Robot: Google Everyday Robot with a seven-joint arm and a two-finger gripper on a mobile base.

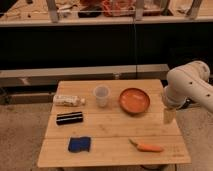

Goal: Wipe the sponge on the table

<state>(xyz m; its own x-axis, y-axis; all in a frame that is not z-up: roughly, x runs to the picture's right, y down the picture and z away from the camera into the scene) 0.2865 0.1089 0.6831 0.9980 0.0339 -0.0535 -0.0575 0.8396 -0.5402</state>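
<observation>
1. Camera view: the blue sponge (79, 144) lies on the wooden surface (110, 131), front left.
2. A carrot (143, 147) lies right of it; a cup (101, 96) and an orange bowl (134, 100) stand behind.
3. The gripper (168, 116) hangs at the right edge, well apart from the sponge; I cannot tell how its jaws stand.

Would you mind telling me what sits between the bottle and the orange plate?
In the camera view, a clear cup stands between the bottle and the orange plate. The gripper hangs by the table's right edge, beyond the plate.
</observation>
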